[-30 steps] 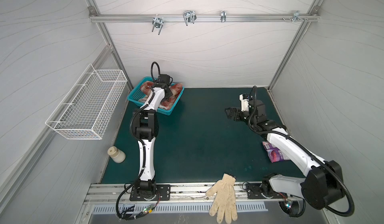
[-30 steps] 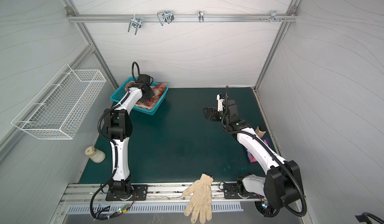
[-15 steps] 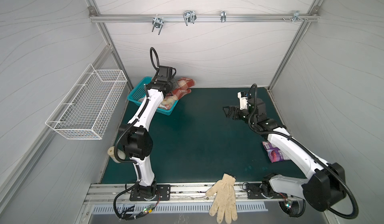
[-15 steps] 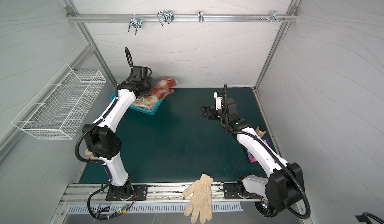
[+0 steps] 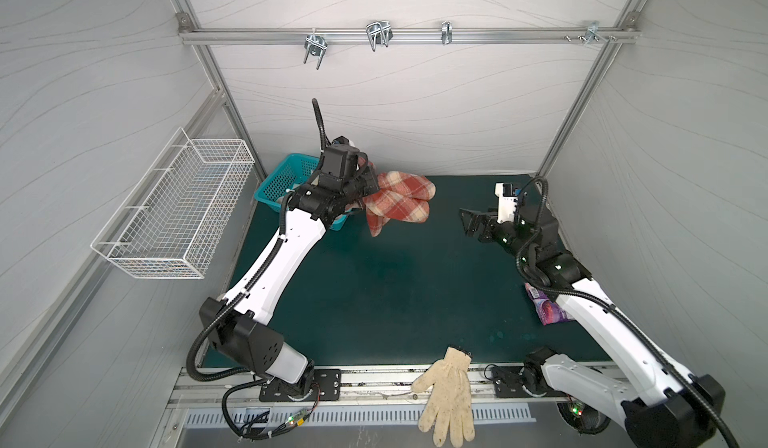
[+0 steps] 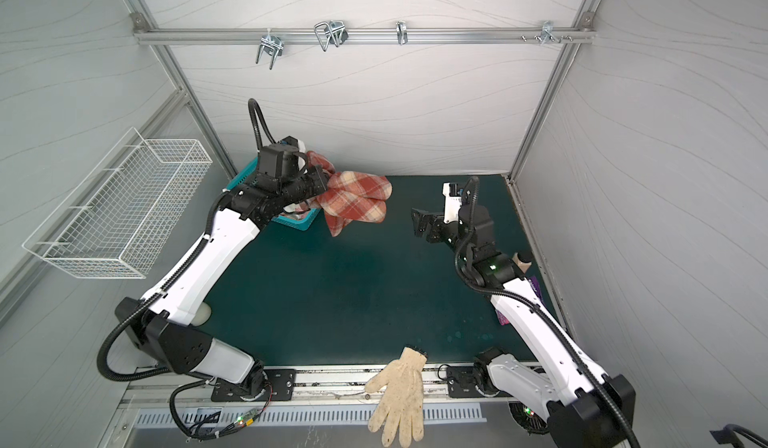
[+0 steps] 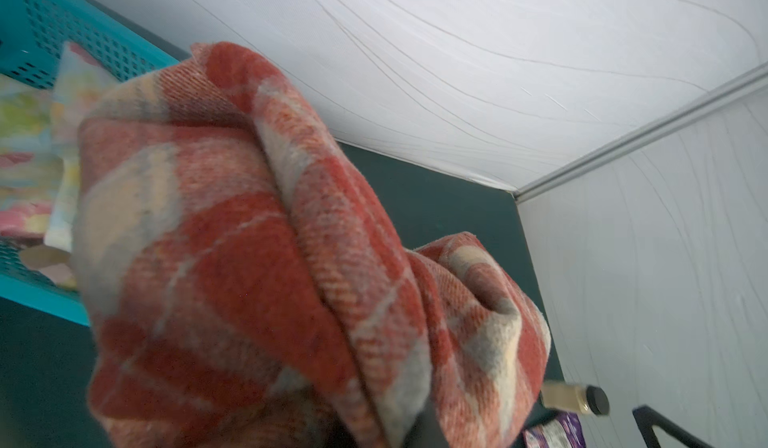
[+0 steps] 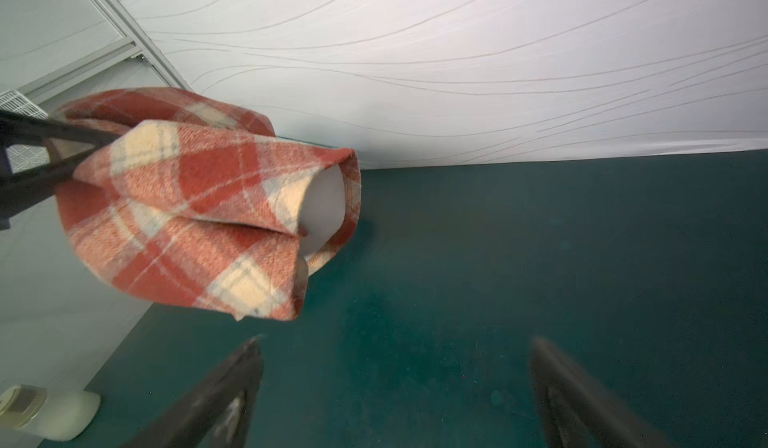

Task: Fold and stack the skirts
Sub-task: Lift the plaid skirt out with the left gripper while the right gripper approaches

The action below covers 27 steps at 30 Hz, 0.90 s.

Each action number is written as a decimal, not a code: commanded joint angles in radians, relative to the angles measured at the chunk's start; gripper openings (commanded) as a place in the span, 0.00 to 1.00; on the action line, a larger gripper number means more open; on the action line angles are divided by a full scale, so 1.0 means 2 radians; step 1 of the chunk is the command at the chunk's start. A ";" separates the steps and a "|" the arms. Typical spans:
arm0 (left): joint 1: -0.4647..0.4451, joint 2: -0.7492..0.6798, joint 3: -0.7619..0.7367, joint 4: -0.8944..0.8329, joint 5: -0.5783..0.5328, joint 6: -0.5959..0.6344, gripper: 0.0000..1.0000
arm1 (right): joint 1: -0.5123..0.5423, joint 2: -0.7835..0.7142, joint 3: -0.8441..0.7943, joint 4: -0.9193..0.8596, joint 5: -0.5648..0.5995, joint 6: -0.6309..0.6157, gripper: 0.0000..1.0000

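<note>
The left pincer [image 5: 369, 183] grips 1 plaid skirt [image 5: 399, 203] aloft beside the basket [image 5: 275, 180] rim, 1 flowered skirt [image 7: 29, 134] lies inside, and the right pincer [image 5: 466, 223] gapes above open tabletop [image 5: 395, 296].

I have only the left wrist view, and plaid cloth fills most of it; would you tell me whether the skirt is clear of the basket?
Observer: Yes. In both top views the plaid skirt hangs from the shut left claw, in the air beside the teal basket and above the green mat.
Operator: Thank you. Where is the other arm?
Observer: The right claw is open and empty. It faces the skirt across the mat, well apart from it.
Operator: Is anything lying near the front edge?
Observer: A cream glove lies across the front rail, with its cuff on the mat's edge.
</note>
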<state>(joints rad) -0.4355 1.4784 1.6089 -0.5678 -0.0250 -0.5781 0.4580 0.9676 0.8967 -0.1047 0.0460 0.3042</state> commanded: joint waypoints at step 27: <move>-0.097 0.193 0.066 0.089 0.033 -0.055 0.99 | -0.034 0.001 0.000 -0.090 0.070 -0.008 0.99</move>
<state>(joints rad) -0.6621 1.9747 1.7557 -0.4229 0.0711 -0.6666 0.3920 0.9554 0.8677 -0.2337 0.2180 0.2955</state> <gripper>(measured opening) 0.991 0.992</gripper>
